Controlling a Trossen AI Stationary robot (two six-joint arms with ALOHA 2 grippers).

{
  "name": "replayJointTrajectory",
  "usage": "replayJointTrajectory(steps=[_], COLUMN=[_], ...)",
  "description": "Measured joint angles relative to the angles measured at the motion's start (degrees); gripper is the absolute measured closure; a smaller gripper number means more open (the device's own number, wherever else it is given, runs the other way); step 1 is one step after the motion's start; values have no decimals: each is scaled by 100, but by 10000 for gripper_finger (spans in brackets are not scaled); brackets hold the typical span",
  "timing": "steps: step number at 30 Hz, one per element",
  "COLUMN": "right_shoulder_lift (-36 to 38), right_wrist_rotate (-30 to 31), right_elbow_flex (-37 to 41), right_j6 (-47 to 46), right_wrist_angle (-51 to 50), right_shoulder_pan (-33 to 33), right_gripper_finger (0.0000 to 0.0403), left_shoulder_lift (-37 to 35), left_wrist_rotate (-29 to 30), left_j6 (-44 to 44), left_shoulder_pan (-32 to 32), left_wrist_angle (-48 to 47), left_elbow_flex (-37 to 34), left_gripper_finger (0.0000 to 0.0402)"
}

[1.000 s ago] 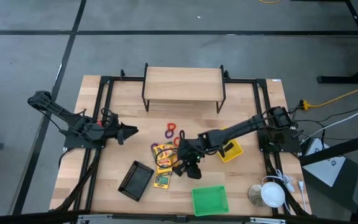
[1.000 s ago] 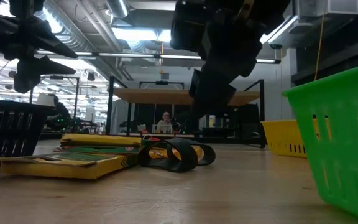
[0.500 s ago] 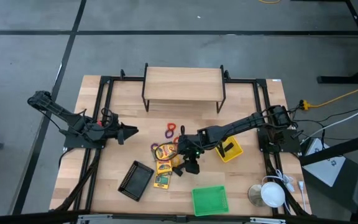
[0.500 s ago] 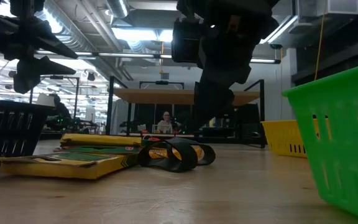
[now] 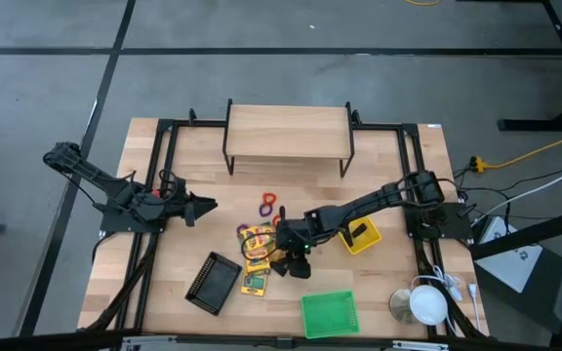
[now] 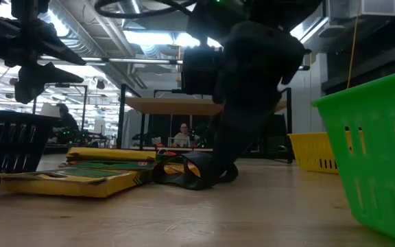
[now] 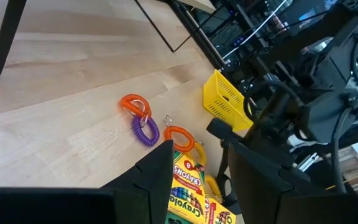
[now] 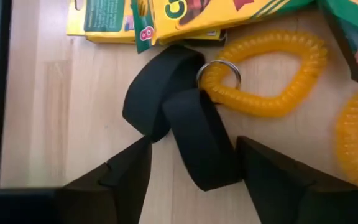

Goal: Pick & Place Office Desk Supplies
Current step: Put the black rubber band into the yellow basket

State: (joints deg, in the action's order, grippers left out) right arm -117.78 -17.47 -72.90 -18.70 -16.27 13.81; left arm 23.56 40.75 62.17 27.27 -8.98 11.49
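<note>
Right gripper is low over the table middle, fingers spread wide, one on each side of the black strap, not closed on it. Whether the fingers touch the strap is unclear. Strap lies flat on the wood, just beside the crayon boxes, and touches a yellow coil ring at its metal loop. Orange and purple rings lie farther back. Left gripper hovers at table left, fingers slightly parted, empty.
</note>
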Motion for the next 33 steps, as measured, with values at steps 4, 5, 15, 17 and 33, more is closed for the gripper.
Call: replayJointTrajectory(steps=[4, 5, 15, 17, 33], right_shoulder_lift=[-7, 9, 70, 70, 1290], right_wrist_rotate=[248, 302, 438, 322, 1693], right_elbow_flex=[-4, -2, 20, -38, -1689], right_j6=[-81, -158, -529, -619, -659], right_wrist_angle=[0, -4, -55, -131, -2644], right_shoulder_pan=[28, 27, -146, -159, -379], right_gripper_finger=[194, 208, 391, 391, 401], left_shoulder_lift=[13, 15, 19, 23, 24], left_wrist_rotate=[11, 26, 162, 168, 279], left_j6=[22, 23, 76, 91, 18], left_shoulder_pan=[2, 0, 2, 0, 0], left_wrist_angle=[-1, -1, 12, 12, 20], left_elbow_flex=[0, 0, 0, 0, 0], left_gripper_finger=[252, 252, 252, 252, 252])
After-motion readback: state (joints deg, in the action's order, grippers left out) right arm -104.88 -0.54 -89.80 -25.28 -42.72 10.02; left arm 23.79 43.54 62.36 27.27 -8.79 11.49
